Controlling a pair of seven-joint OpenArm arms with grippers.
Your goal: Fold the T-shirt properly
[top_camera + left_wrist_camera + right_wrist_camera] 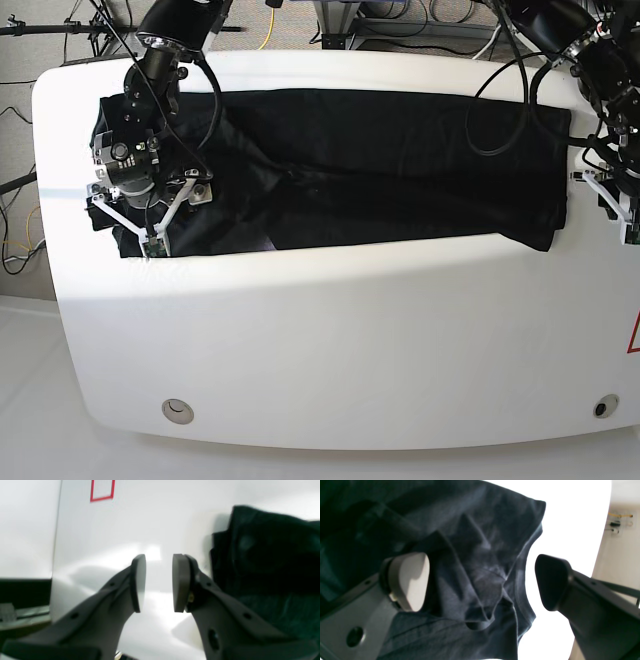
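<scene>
The black T-shirt (380, 165) lies spread in a wide band across the back half of the white table (340, 340). My right gripper (145, 215) hovers over the shirt's left end. In the right wrist view this gripper (481, 581) is open wide, with wrinkled shirt fabric (475, 562) and its hem edge under the gap. My left gripper (615, 205) sits just off the shirt's right end. In the left wrist view it (160, 582) is open by a narrow gap over bare table with nothing between the pads, and the shirt (265, 555) bunches beside the right finger.
A red outline mark (102, 491) is on the table beyond the left gripper and shows at the right edge (634, 335) in the base view. Two round holes (178, 408) (603, 407) sit near the front edge. Black arm cables (500, 90) loop over the shirt's back right.
</scene>
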